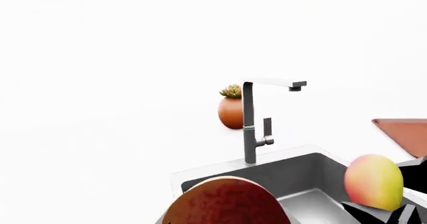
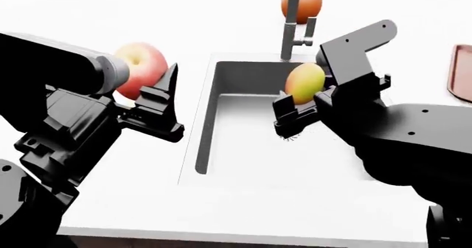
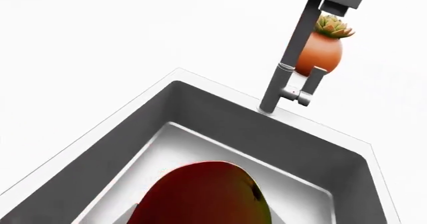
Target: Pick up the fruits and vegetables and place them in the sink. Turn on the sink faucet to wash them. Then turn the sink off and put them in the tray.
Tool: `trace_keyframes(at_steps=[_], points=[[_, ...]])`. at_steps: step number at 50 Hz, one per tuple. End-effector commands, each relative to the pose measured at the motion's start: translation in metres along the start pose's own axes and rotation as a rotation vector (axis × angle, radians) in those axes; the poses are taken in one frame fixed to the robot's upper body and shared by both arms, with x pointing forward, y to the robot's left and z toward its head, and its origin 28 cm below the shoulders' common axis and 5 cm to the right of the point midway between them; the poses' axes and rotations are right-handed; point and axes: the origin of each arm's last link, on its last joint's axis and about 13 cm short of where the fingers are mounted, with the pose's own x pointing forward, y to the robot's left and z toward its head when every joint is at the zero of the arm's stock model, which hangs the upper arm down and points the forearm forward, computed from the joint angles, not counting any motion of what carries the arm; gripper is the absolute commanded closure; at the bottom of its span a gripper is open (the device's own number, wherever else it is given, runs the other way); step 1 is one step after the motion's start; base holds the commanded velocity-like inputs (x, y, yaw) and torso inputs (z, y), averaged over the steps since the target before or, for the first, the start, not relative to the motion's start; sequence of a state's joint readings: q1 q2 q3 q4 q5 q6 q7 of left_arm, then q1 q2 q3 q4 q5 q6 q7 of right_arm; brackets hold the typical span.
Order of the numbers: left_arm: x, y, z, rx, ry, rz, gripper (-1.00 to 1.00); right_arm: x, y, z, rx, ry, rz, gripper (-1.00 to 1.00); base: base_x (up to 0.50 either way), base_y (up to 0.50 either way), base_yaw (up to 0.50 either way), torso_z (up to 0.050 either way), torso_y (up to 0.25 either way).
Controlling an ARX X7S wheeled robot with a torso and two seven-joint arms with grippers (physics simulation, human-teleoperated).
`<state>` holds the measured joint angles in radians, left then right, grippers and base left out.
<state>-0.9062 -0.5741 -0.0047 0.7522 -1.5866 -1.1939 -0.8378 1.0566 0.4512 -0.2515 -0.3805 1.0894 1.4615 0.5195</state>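
Note:
A round pinkish-red apple-like fruit [image 2: 140, 66] is held above the white counter, just left of the sink [image 2: 221, 93], with my left gripper [image 2: 145, 81] shut on it. It fills the near edge of the left wrist view as a dark red dome [image 1: 223, 201]. An oval yellow-green mango-like fruit [image 2: 304, 82] hangs over the basin, and my right gripper [image 2: 306, 98] is shut on it. This fruit [image 3: 200, 196] also shows in the right wrist view above the light grey sink floor [image 3: 300, 194]. The faucet [image 2: 291, 21] rises behind the sink, and no water shows. The reddish-brown tray [image 2: 463, 74] lies at the far right.
An orange pot with a green succulent [image 2: 302, 2] stands behind the faucet. The faucet's side lever [image 3: 312, 87] points upward beside the spout. The counter edge runs close to my base. The drain [image 2: 293, 138] is mostly hidden behind the right gripper.

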Motion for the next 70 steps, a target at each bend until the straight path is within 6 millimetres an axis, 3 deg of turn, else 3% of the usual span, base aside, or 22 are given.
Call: trace_keyframes(at_steps=[1, 19, 34, 70], points=[[0.006, -0.002, 0.005, 0.051, 0.017, -0.007, 1.00, 0.002, -0.004, 0.002, -0.003, 0.006, -0.010, 1.00, -0.09, 0.00, -0.50, 0.000, 0.000], [0.006, -0.014, 0.005, 0.119, 0.074, -0.085, 1.00, 0.023, -0.005, 0.011, -0.025, 0.045, 0.007, 1.00, 0.00, -0.33, -0.17, 0.000, 0.000], [0.009, -0.012, 0.010, 0.176, 0.108, -0.106, 1.00, 0.026, -0.002, 0.021, -0.099, 0.091, 0.068, 1.00, 0.26, -0.38, 0.00, 0.000, 0.000], [0.006, -0.012, 0.013, 0.220, 0.126, -0.114, 1.00, 0.023, -0.001, 0.023, -0.160, 0.124, 0.107, 1.00, 0.31, 0.09, 0.00, 0.000, 0.001]])
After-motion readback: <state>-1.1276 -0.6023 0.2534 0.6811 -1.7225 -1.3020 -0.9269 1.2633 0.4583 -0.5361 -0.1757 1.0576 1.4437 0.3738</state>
